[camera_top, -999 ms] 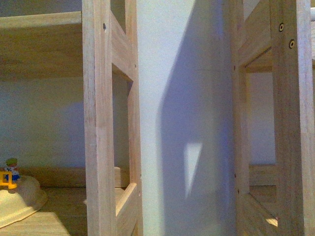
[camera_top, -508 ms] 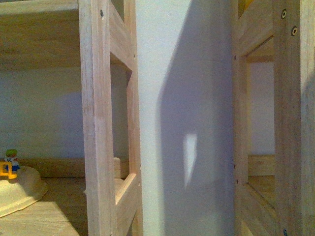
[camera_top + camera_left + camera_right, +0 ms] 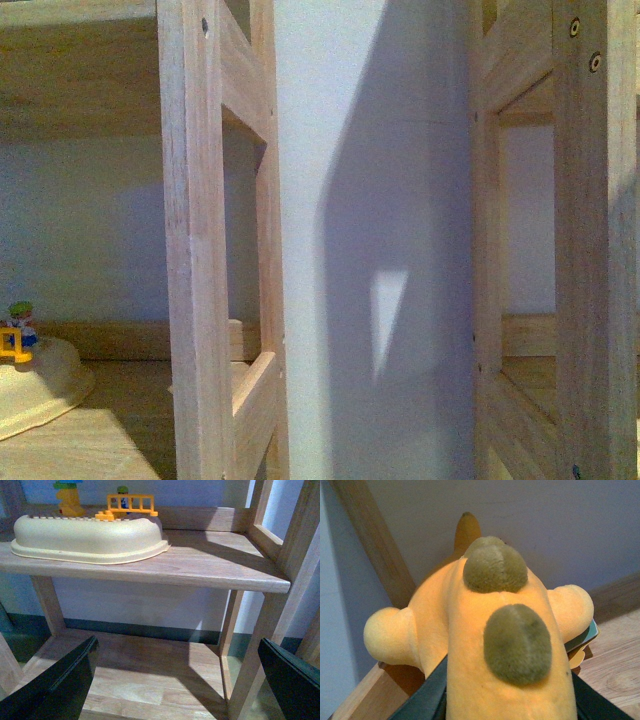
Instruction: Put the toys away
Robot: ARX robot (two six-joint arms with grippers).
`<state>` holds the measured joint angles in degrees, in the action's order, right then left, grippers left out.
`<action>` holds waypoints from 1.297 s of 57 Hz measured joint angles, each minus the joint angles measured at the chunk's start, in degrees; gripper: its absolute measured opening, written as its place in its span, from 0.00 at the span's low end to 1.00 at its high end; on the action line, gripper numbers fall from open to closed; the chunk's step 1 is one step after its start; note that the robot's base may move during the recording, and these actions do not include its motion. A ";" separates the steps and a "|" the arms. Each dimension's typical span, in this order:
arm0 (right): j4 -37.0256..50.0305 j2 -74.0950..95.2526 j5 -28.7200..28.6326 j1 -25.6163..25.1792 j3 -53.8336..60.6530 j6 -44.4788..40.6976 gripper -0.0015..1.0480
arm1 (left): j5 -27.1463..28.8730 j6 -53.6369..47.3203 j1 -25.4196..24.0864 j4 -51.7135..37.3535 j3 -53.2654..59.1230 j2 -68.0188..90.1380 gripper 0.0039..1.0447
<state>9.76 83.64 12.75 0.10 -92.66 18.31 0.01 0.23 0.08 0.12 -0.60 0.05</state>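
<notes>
The plush animal (image 3: 505, 630) fills the right wrist view: orange-yellow, with two olive-brown patches, rounded stubby limbs on both sides and a pointed tip at the far end. My right gripper (image 3: 507, 702) is shut on its body, and the dark fingers (image 3: 420, 700) show on either side of it. A teal and yellow tag (image 3: 585, 640) sticks out beneath the plush. My left gripper (image 3: 175, 680) is open, its black fingers (image 3: 55, 685) wide apart with nothing between them, over a lower wooden shelf board (image 3: 140, 675). Neither arm nor the plush shows in the front view.
A cream plastic base (image 3: 90, 535) carrying yellow block toys (image 3: 127, 505) sits on the upper shelf board (image 3: 215, 570), and that base (image 3: 35, 390) also shows at the front view's lower left. Wooden uprights (image 3: 195, 250) and a white wall (image 3: 370, 200) stand close ahead. A wooden post (image 3: 375, 545) stands beside the plush.
In the front view the shelf scene has slid slightly upward over the last second. A small yellow patch at the top right half a second ago no longer shows.
</notes>
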 joint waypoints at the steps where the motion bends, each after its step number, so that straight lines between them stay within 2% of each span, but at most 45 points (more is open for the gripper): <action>1: 0.00 -0.02 -0.02 0.00 0.09 -0.02 0.42 | 0.00 0.00 0.00 0.00 0.00 0.00 0.94; 12: 0.57 -0.22 0.02 -0.17 0.28 -0.98 0.70 | 0.00 0.00 0.00 0.00 0.00 0.00 0.94; 15: 1.51 -0.22 0.00 -0.22 0.31 -1.99 0.81 | 0.00 0.00 0.00 0.00 0.00 0.00 0.94; 21: 3.04 -0.22 0.04 -0.26 0.31 -4.02 0.94 | -0.02 0.00 0.00 0.00 0.00 0.00 0.94; 32: 5.60 -0.22 0.15 -0.39 0.22 -7.45 0.94 | 0.00 0.00 0.00 0.00 0.00 0.00 0.94; 49: 7.43 -2.93 -1.03 -1.97 0.15 -7.78 0.94 | 0.00 0.00 0.00 0.00 0.00 0.00 0.94; 62: 6.29 -11.17 -0.02 -7.32 1.18 -7.06 0.94 | 0.00 0.00 0.00 0.00 0.00 0.00 0.94; 74: 0.76 -21.07 -0.42 -14.49 7.52 -4.76 0.94 | -0.02 0.00 0.00 0.00 0.00 0.00 0.94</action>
<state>10.52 62.57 12.34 -14.39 -85.14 13.54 -0.01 0.23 0.08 0.12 -0.60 0.05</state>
